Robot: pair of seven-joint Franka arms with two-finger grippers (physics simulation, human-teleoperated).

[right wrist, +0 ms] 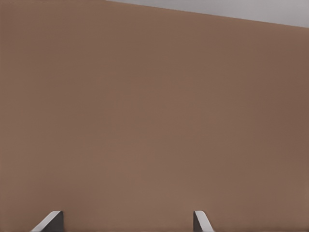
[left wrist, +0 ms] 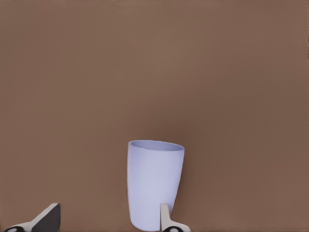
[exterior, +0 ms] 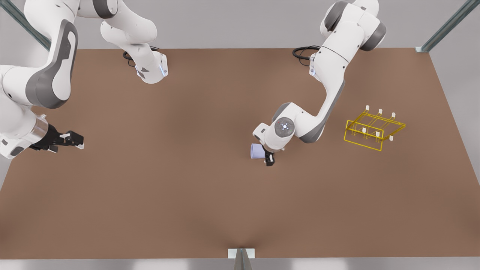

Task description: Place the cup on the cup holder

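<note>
The lavender-blue cup (exterior: 257,151) seems to lie on its side on the brown table, a little to the front view's right of centre. My left gripper (exterior: 269,161) hangs right over it, pointing down. In the left wrist view the cup (left wrist: 155,183) points its open rim to the top of the picture. The left gripper (left wrist: 107,222) is open; one fingertip (left wrist: 165,218) overlaps the cup's side and the other stands well clear of it. The yellow wire cup holder (exterior: 374,127) with white-tipped pegs stands further to the front view's right. My right gripper (exterior: 77,141) waits open at the front view's left edge.
The brown table (exterior: 187,195) is bare between the cup and the cup holder. The left arm's elbow and forearm (exterior: 326,101) reach over the table beside the holder. Black cables (exterior: 302,52) lie by both arm bases at the far edge.
</note>
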